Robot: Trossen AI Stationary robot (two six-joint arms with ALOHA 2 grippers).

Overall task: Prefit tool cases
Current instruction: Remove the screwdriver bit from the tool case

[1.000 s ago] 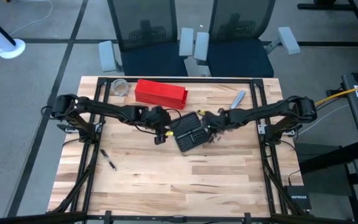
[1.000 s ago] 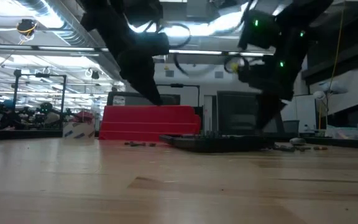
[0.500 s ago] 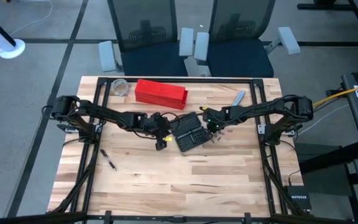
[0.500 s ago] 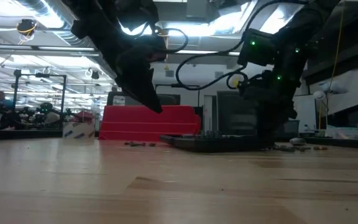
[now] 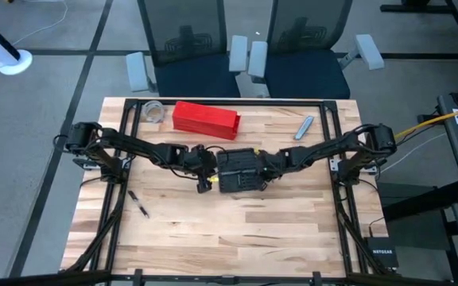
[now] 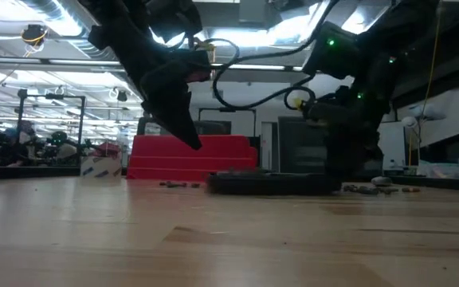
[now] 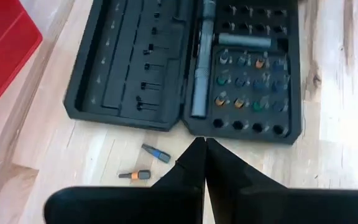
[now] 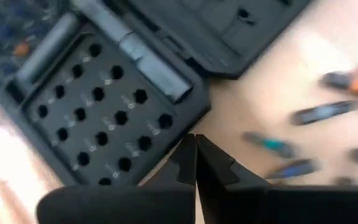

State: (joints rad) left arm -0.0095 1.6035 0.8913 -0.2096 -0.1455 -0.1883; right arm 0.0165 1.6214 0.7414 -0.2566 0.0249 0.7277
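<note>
Both pincers, left and right, are pressed closed, empty, just beside the open tool case.

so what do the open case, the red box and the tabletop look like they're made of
The open case looks like matte black moulded plastic: sockets and slots are formed into both halves. The red box seems smooth plastic, evenly coloured with a faint sheen, though painted metal can't be ruled out. The tabletop looks like light, sealed wood, with joined strips and visible grain.
</note>
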